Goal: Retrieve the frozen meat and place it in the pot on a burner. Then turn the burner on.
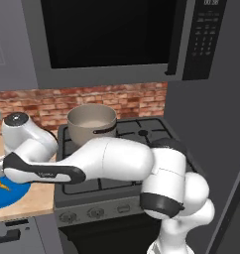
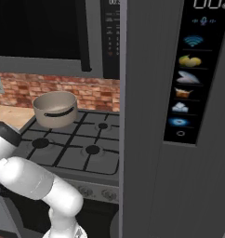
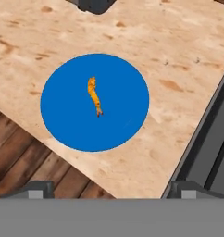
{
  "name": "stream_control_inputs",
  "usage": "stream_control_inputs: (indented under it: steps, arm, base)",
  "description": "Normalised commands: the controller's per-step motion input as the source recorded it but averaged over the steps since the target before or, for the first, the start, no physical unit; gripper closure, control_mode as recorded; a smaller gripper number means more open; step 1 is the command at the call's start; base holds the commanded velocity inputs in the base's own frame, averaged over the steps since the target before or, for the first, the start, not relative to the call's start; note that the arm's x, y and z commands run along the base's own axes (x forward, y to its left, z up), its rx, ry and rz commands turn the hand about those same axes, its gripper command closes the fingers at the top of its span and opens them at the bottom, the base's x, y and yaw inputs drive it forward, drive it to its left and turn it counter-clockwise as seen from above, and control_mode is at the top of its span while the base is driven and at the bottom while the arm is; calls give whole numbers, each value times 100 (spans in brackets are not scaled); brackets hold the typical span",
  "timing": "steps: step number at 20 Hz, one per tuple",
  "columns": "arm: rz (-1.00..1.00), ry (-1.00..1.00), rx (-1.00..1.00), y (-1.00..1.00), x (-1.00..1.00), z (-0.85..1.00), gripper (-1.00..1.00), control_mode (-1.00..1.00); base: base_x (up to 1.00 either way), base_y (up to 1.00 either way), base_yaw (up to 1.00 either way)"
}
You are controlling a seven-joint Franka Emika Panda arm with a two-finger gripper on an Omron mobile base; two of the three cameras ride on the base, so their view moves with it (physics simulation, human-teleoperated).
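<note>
Hand view puts us above the frozen meat (image 3: pixel 95 96), which lies near the middle of the blue plate (image 3: pixel 67 125) on the wooden counter (image 3: pixel 178 60), not far from the counter's edge beside the stove (image 1: pixel 142 130). Our gripper (image 3: pixel 109 194) hangs over it with jaws spread wide, holding nothing. By our reckoning the task is barely started: the meat is not yet lifted, the pot (image 1: pixel 91 122) waits empty on the stove's rear left burner (well apart from the plate), and the burner looks unlit. The morsel is a thin strip; in this view its long axis runs nearly top to bottom, thicker end up, tapering tail toward the lower right.
</note>
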Motion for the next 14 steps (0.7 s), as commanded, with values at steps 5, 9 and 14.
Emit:
stream_control_inputs:
  steps: [5, 9, 14]
  arm:
    - [0, 2, -1, 12, 10, -19, -100, -100]
    - [0, 10, -2, 9, 11, -14, -100, -100]
    - [0, 6, -1, 18, 20, -38, -100, -100]
  base:
    - [0, 0, 0]
    - [0, 0, 0]
    - [0, 0, 0]
